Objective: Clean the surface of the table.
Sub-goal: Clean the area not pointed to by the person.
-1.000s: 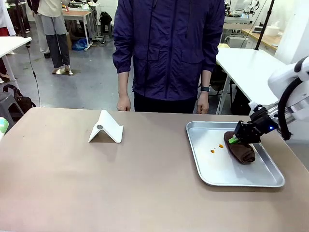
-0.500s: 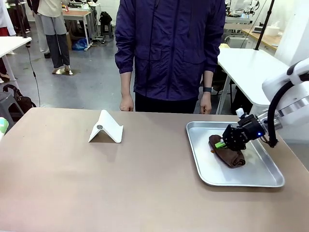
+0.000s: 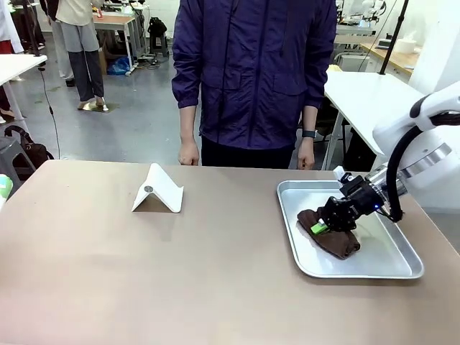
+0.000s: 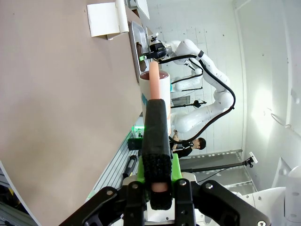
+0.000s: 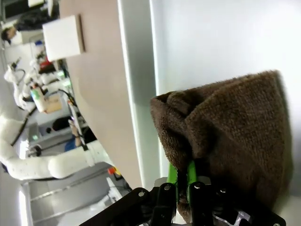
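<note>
Right gripper (image 3: pixel 321 226) is clamped tight on a brown towel (image 3: pixel 338 241) bunched up in the silver metal tray (image 3: pixel 374 269), which sits at the right end of the greyish-brown table (image 3: pixel 180 273). Left gripper (image 4: pixel 157 101) is pinched closed too, holding a pinkish tube.

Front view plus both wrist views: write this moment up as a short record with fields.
table: greyish-brown top, carries a white folded stand and a metal tray
brown cloth: bunched, lying inside the metal tray
right gripper: shut on the brown cloth, down in the tray
left gripper: shut on a pinkish tube; what that is cannot be told
person: standing at the far edge, hands hanging down, touching nothing
</note>
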Action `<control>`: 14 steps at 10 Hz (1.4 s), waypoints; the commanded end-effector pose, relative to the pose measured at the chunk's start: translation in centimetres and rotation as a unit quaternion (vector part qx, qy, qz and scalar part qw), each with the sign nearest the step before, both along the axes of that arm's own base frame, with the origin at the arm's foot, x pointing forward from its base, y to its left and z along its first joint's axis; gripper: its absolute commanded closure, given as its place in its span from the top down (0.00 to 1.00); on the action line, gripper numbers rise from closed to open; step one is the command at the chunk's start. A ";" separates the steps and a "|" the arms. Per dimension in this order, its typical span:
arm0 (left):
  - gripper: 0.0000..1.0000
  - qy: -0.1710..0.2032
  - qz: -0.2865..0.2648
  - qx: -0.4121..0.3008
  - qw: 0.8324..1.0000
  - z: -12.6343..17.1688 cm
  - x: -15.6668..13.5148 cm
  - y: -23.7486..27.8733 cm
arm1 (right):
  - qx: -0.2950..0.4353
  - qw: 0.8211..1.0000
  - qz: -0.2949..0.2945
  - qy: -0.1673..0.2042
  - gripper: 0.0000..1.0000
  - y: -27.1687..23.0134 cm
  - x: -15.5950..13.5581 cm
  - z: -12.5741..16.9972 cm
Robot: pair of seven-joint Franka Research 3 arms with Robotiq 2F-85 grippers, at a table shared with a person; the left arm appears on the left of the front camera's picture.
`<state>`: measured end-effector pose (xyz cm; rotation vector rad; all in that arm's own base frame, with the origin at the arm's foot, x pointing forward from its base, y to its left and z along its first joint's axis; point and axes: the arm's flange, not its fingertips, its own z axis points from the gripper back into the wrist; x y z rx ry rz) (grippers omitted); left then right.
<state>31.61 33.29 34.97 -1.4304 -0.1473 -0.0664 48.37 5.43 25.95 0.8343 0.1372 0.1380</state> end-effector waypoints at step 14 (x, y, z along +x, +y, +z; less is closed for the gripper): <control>0.22 -0.001 0.009 -0.003 1.000 0.5 -0.2 -0.4 | -0.039 0.958 -0.279 -0.059 0.08 -7.0 2.5 0.9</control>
